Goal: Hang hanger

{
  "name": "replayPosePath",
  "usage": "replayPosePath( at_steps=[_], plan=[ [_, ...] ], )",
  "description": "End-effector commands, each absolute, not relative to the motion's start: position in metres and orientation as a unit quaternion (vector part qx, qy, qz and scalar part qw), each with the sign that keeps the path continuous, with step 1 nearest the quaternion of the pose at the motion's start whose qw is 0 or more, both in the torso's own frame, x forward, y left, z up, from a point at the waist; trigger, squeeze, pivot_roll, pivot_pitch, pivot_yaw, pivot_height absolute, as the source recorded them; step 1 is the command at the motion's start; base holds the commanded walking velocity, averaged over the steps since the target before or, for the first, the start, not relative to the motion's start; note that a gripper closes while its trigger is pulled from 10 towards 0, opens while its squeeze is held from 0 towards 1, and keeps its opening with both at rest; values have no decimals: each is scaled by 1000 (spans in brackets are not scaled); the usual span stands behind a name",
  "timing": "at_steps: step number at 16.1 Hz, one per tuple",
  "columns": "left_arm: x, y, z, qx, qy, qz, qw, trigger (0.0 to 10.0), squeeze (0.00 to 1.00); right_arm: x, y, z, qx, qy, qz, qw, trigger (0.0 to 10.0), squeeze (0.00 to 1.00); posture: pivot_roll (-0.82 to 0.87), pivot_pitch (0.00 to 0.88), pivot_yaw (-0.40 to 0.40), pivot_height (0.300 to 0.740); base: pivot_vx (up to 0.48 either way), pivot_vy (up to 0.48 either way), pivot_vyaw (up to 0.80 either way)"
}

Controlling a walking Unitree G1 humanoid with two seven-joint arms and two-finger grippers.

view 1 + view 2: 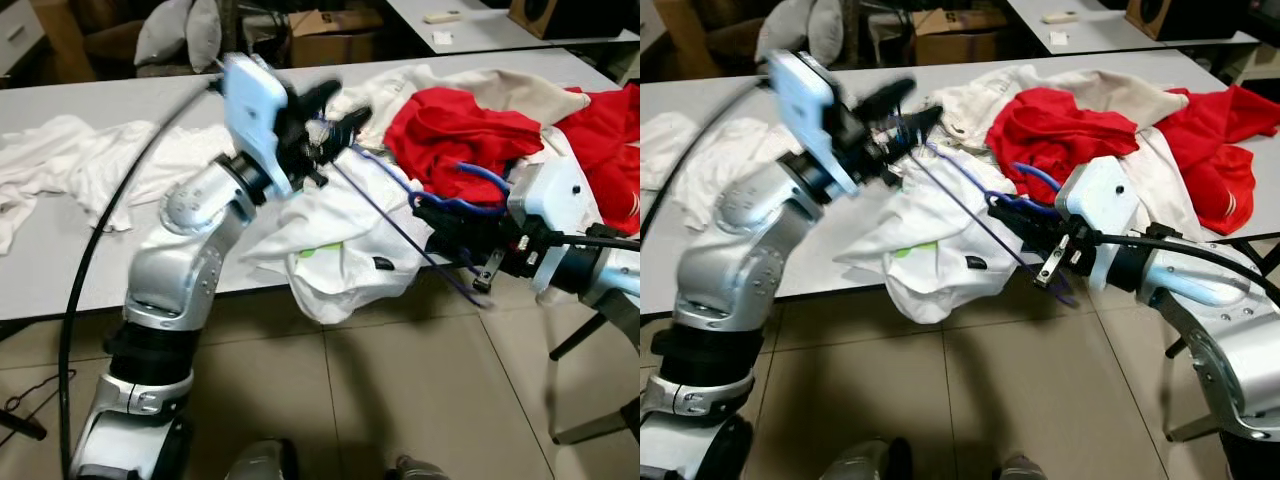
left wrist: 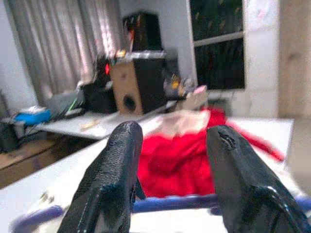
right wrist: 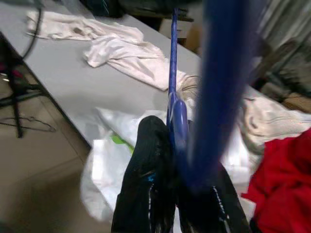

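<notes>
The right gripper, right of centre in the head views, has its jaws closed on one end of the blue hanger; in its wrist view the blue wire runs up from between the two black fingers. The left gripper, upper centre, stands with its jaws parted, and the hanger's other end passes between them, as the blue bar crossing behind the fingers in the left wrist view shows; actual contact cannot be confirmed. The hanger is thin blue wire, stretched diagonally between both grippers above the front edge of the grey tabletop. Beneath it lies a white garment drooping over the tabletop edge. A red garment lies beyond, at upper right. More white cloth lies at left. A cardboard box stands behind the tabletop.
</notes>
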State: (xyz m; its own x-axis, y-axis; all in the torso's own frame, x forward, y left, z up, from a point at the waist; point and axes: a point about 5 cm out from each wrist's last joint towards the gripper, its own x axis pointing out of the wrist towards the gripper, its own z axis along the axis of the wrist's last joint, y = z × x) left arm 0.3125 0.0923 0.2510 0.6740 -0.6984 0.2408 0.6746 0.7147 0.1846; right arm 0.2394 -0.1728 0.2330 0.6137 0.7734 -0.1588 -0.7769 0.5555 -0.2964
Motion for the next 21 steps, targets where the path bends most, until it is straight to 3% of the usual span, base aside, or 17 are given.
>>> replayPosePath(
  at_steps=[1,11,14,15,17,18,19,20,21],
  plan=[
    [315,97,251,47,-146,-362,919,10000,0,238,-173,241,-172,-6,448,877,10000,0,-143,0,36,740,0,0,0],
    [322,106,243,77,-132,-349,924,10000,0,241,-177,252,-173,-14,454,874,10000,0,-149,0,35,740,0,0,0],
    [320,112,261,2,-169,-339,926,10000,0,242,-181,247,-176,-3,433,884,10000,0,-140,0,25,740,0,0,0],
    [315,120,273,-36,-192,-337,921,10000,0,243,-185,240,-176,9,393,903,10000,0,-135,0,18,740,0,0,0],
    [316,127,274,-51,-179,-325,927,10000,0,243,-189,233,-175,17,364,915,10000,0,-133,0,18,740,0,0,0],
    [315,136,273,-46,-170,-309,935,10000,318,245,-193,227,-165,22,317,934,10000,0,-132,0,16,740,0,0,0],
    [316,145,266,-36,-157,-286,945,10000,722,248,-195,225,-156,18,275,948,10000,0,-129,0,17,740,0,0,0],
    [316,145,266,-36,-157,-286,945,10000,722,248,-195,225,-156,18,275,948,10000,0,-129,0,17,740,0,0,0],
    [316,156,252,-9,-132,-248,960,10000,859,251,-197,223,-146,17,238,960,10000,0,-132,0,19,740,0,0,0]
  ],
)
